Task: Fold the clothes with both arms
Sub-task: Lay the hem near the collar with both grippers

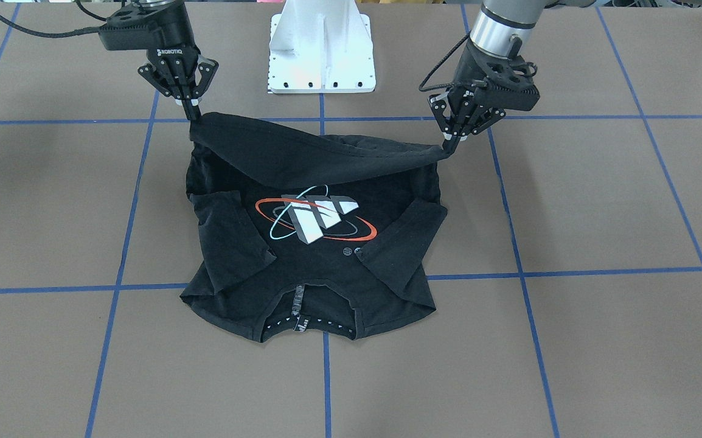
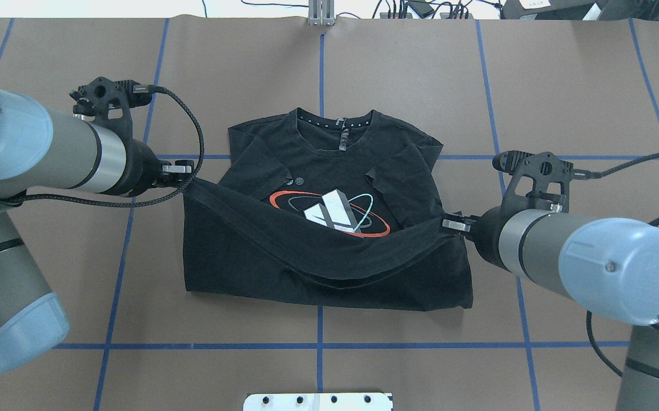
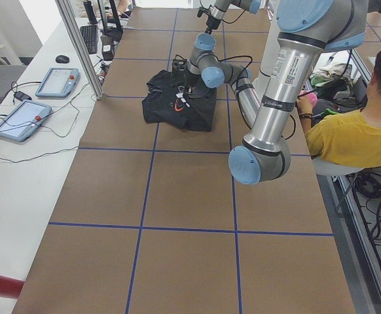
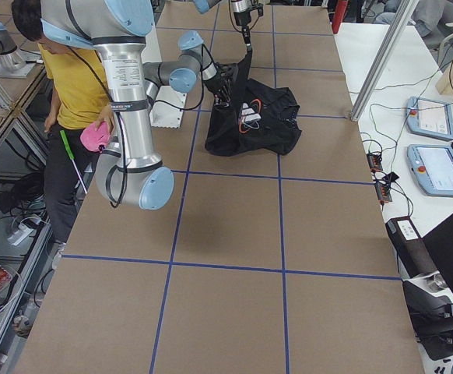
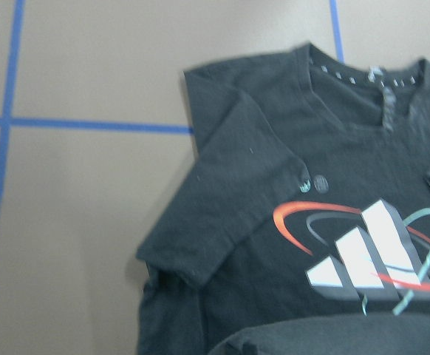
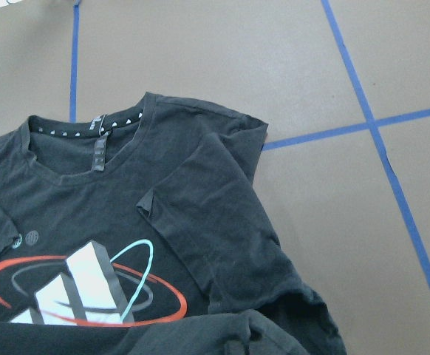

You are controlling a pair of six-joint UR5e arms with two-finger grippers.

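Note:
The black T-shirt lies logo up in the middle of the table, both sleeves folded in and the collar on the far side from the robot. My left gripper is shut on one corner of the hem, and my right gripper is shut on the other. Between them the lifted hem sags and hangs over the lower body, its edge reaching the logo. In the front-facing view the left gripper is on the right and the right gripper on the left. Both wrist views show the logo and a folded sleeve.
The white mounting pedestal stands at the robot's edge of the brown, blue-taped table. A person in a yellow shirt sits beside the table behind the robot. Control tablets lie on a side bench beyond the far edge.

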